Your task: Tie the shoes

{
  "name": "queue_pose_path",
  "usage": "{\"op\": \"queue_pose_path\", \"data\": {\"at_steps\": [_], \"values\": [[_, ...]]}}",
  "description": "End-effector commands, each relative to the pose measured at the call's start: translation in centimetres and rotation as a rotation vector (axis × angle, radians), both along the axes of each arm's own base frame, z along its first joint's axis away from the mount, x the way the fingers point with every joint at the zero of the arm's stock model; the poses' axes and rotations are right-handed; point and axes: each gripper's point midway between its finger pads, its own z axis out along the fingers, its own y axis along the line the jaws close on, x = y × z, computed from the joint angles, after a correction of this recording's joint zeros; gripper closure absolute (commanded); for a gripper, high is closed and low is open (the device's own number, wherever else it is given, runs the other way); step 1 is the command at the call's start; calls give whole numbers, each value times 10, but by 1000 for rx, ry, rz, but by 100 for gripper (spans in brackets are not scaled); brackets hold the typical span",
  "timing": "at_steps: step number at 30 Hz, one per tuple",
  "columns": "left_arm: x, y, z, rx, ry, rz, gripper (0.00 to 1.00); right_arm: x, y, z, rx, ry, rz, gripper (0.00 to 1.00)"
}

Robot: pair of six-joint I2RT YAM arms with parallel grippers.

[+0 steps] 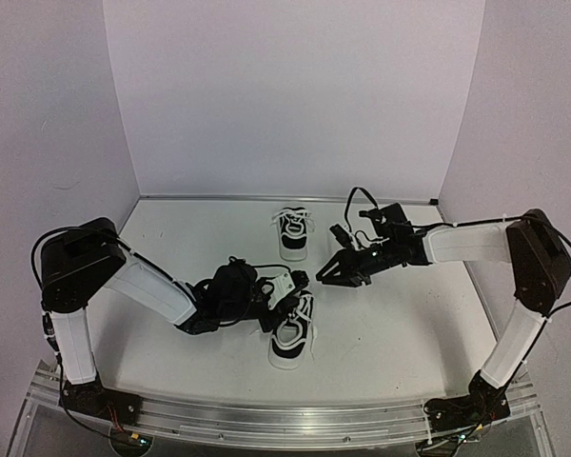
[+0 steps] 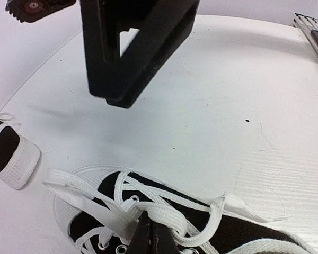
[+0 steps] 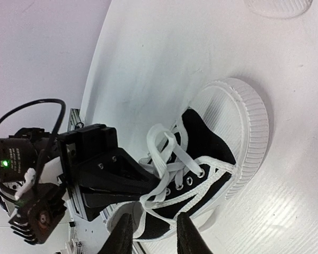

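Observation:
The near shoe (image 1: 291,335) is a black sneaker with a white sole, lying mid-table with loose white laces. My left gripper (image 1: 287,283) is at its lacing, shut on a white lace (image 2: 172,216); its tips (image 2: 151,234) pinch a lace loop over the shoe's black upper (image 2: 244,233). My right gripper (image 1: 325,274) hangs open and empty just right of the shoe, above the table. In the right wrist view its gripper (image 3: 155,238) frames the near shoe (image 3: 212,151) and the left gripper (image 3: 106,174). The far shoe (image 1: 292,232) stands near the back, laces loose.
White walls close the table at the back and both sides. The far shoe's heel shows at the left edge of the left wrist view (image 2: 8,156). The aluminium rail (image 1: 285,419) with the arm bases runs along the near edge.

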Motion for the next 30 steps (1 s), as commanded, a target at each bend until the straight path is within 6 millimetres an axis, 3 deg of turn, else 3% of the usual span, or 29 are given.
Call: {"op": "queue_pose_path", "data": {"at_steps": [1,13,30], "values": [[0,-1,6,-37,-3,-12,100,-11,3,-33,-34,72,17,78],[-2,0,5,-32,-1,-19,100,-27,24,-37,82,144,76,80],[-3,-2,5,-41,4,-28,100,-35,37,-43,115,175,104,81]]}}
